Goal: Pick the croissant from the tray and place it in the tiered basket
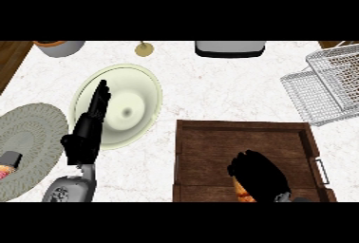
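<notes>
A dark wooden tray (210,137) lies at the lower right of the counter. My right hand (258,174) is inside it near the front, its fingers curled over the croissant (242,190). Only a golden-brown edge of the croissant shows under the hand. The wire tiered basket (328,85) stands at the far right, right beside the tray's back corner. My left hand (89,128) rests open at the left, fingers pointing up over the edge of a pale green plate (136,102).
A grey woven placemat (28,142) with a small cup on it sits at the far left. Along the back edge are a bowl (60,47), a small brass object (144,49) and a grey appliance (230,48). Hardly any bare marble lies between tray and basket.
</notes>
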`<state>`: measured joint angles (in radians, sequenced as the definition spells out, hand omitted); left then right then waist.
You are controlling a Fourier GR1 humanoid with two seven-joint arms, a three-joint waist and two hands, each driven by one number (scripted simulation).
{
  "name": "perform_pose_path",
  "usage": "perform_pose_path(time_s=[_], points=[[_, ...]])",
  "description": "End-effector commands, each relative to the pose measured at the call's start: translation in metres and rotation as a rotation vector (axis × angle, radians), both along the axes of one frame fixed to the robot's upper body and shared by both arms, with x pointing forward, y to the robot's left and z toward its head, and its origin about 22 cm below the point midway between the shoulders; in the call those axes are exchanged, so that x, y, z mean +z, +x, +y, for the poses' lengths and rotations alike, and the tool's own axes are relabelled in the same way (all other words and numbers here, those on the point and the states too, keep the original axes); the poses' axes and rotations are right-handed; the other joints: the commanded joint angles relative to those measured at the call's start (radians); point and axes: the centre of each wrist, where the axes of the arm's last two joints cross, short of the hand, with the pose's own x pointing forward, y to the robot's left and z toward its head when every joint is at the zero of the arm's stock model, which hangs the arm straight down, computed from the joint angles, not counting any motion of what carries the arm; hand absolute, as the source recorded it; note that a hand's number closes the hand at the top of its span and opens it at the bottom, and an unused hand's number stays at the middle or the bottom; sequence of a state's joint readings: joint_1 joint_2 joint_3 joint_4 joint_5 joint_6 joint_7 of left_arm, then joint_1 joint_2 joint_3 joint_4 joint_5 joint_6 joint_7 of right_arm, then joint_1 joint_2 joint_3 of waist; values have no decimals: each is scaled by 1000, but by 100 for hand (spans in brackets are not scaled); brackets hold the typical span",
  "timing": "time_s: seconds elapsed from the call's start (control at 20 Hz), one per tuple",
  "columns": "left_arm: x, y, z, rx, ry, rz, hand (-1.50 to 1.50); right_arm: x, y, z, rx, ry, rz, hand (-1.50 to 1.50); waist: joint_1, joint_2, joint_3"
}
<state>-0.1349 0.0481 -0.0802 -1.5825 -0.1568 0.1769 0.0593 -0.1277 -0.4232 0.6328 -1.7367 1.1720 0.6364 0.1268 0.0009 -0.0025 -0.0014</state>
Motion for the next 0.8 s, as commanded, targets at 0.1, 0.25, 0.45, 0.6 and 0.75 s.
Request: perform_pose_path(time_s=[0.1, 0.25, 0.45, 0.6, 0.75], points=[[-4, -11, -3, -2, -1, 0, 0, -24, -9, 9, 132, -13, -127, 150, 4, 2, 2], [-5, 2, -18, 3, 15, -7, 0, -25, -3, 20, 122, 10, -146, 150, 0, 3, 1], [-11, -11, 3, 6, -29, 21, 0, -23, 13, -87, -235, -28, -167, 150, -9, 5, 2], [-17, -13, -5, 14, -4, 12, 0, -15, 17, -143, -418, -39, -202, 150, -19, 4, 2], [-4, -1, -2, 22, -7, 3, 0, -17, 19, -171, -478, -12, -274, 150, -11, 4, 2]])
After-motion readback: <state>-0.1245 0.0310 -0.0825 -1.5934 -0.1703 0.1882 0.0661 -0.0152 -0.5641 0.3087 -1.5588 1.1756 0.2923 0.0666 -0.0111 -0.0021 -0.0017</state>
